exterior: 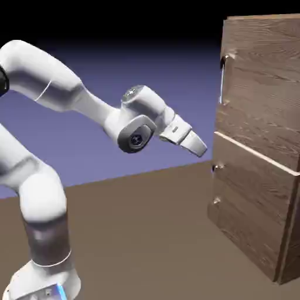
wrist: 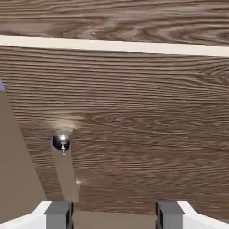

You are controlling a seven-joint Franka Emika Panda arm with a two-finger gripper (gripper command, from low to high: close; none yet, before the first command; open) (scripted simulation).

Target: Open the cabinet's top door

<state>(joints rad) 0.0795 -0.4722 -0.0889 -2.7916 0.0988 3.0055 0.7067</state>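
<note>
The cabinet of dark wood grain stands at the exterior view's right. Its top door is the upper flat panel, lying flush, with a slim silver bar handle at its left edge. My gripper hangs in the air left of the cabinet, about level with the seam between the two panels and apart from the wood. In the hand view the gripper is open, its two grey fingertips wide apart with nothing between them. That view faces the lower panel; above its pale top edge shows a strip of the top door.
The lower panel sticks out from the cabinet front and carries a short silver handle, seen end-on in the hand view as a shiny handle. The brown table spreads under the arm.
</note>
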